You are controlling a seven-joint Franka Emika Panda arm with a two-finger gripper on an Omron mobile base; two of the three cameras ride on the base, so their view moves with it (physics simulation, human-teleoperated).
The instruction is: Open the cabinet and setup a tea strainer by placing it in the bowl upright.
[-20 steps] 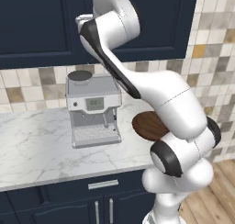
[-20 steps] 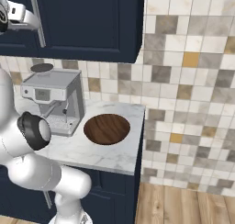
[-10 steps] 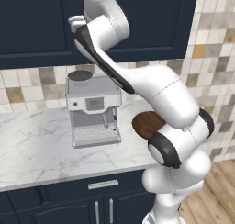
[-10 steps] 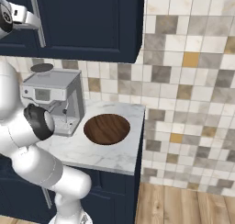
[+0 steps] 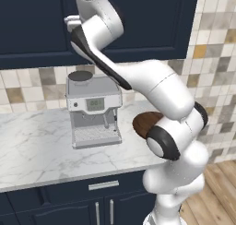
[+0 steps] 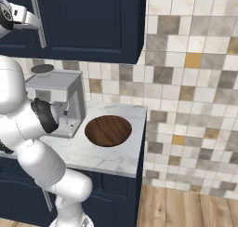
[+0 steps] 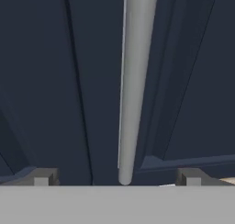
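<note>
1. Two finger tips of the gripper point(image 7: 117, 176) stood wide apart, holding nothing, straddling the silver bar handle point(image 7: 133, 81).
2. That rigid, smooth handle on the closed cabinet point(image 6: 93, 21) probably suited a mid-length grasp; slippage was possible.
3. Rightward, the bowl point(image 6: 108, 130) sat on the counter point(image 6: 116, 161) beside the coffee machine point(image 6: 58, 103).

The cabinet point(image 6: 93, 21) is dark navy, with a silver bar handle point(image 7: 133, 85). The bowl point(image 6: 108, 130) is dark brown with visible wood grain. The coffee machine point(image 5: 93, 109) is silver-grey with a round dark top. The table point(image 5: 37, 145) is white marble with grey veins. The wall tiles point(image 6: 186, 82) form a patchwork of beige, grey, white and ochre squares. The low cabinets point(image 5: 69, 205) are navy with silver handles. The floor point(image 6: 186, 207) is light wood planks.
</note>
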